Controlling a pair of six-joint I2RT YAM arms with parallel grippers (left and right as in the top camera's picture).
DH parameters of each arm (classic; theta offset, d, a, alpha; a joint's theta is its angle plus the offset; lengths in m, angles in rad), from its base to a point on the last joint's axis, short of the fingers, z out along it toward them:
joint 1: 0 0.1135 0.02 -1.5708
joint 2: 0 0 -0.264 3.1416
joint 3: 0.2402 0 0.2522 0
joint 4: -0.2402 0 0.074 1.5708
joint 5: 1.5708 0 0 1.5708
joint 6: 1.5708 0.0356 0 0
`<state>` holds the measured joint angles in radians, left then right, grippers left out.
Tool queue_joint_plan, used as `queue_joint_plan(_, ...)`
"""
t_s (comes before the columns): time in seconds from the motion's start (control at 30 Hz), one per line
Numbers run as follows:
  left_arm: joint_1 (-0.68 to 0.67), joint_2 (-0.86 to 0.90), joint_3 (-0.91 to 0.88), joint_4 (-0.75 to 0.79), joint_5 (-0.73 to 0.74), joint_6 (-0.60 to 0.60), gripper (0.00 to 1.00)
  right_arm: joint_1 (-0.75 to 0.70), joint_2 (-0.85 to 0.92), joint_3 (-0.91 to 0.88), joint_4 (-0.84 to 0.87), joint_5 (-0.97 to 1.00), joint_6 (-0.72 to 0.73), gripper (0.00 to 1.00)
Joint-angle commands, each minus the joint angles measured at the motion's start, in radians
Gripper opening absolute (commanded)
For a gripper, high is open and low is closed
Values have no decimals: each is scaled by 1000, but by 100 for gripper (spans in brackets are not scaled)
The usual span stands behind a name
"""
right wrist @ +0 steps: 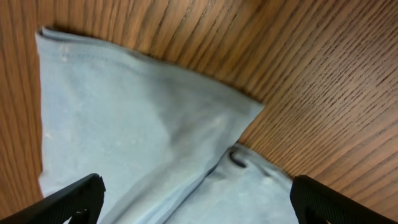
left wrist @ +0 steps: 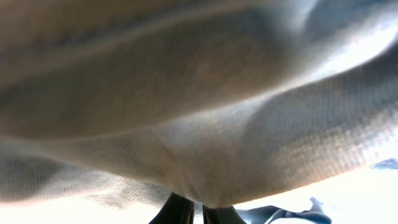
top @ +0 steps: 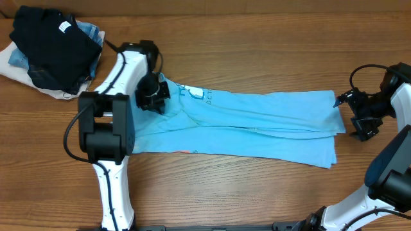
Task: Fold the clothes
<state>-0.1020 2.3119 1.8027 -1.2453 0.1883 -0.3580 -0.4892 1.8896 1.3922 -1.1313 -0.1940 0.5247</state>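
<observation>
- Centrally, the shirt (top: 270, 119) lies stretched left to right across the surface (top: 257, 38).
- At its left end, the left tool (top: 152, 95) pinches the fabric.
- Just beside its right edge, the right tool (top: 347, 117) stands released, jaws wide.

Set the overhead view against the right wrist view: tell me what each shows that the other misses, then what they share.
Overhead only: the left claw down on the printed end of the shirt, the shirt's full length, and a black garment heaped near a corner of the table. Right wrist only: a close look at the shirt's layered edge, one corner lying over another layer. Both: the blue shirt on wood, and the right claw open at the shirt's end, holding nothing.
</observation>
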Motion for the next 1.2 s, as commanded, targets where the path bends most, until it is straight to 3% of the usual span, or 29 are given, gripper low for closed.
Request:
queue_joint_plan(0.0, 51, 23, -44, 47, -41, 23, 12, 6, -33, 26, -7, 7, -33, 100)
queue_joint_plan(0.23, 135, 23, -121, 125, -43, 20, 16, 10, -33, 26, -9, -32, -105, 100)
queue_joint_plan(0.47, 243, 23, -122, 117, -76, -50, 13, 37, -32, 26, 5, -69, -220, 100)
queue_joint_plan(0.67, 348, 23, -122, 94, -76, -49, 14, 39, -32, 20, 19, -70, -219, 100)
queue_joint_plan(0.97, 377, 20, -75, 40, -64, -30, 22, 88, -32, -16, 49, -100, -245, 100)
queue_joint_plan(1.17, 375, -22, 22, -61, -61, -30, 19, 156, -32, -51, 103, -116, -284, 100)
